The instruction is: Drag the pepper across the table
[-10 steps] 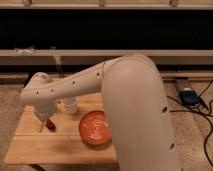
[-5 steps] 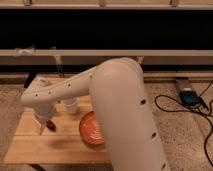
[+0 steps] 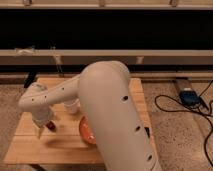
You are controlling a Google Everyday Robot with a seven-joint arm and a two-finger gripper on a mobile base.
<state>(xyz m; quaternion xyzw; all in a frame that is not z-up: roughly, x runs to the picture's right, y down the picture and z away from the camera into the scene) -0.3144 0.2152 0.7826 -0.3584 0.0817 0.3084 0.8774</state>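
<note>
The pepper (image 3: 50, 126) is a small dark red piece lying on the left part of the light wooden table (image 3: 30, 149). My gripper (image 3: 42, 128) hangs down from the white arm at the table's left side, right at the pepper and low over the tabletop. The pepper shows just to the right of the gripper's tip. The gripper is open and does not hold it. The arm's large upper link fills the middle of the view and hides much of the table.
An orange-red bowl (image 3: 85, 131) sits right of the pepper, mostly hidden behind my arm. A white cup (image 3: 72, 106) stands behind it. A black flat device (image 3: 146, 132) peeks out at the arm's right edge. Cables and a blue box (image 3: 189, 96) lie on the floor at right.
My arm's upper link has swung left and nearer, covering more of the bowl. The gripper has shifted slightly toward the table's front, with the pepper staying beside it.
</note>
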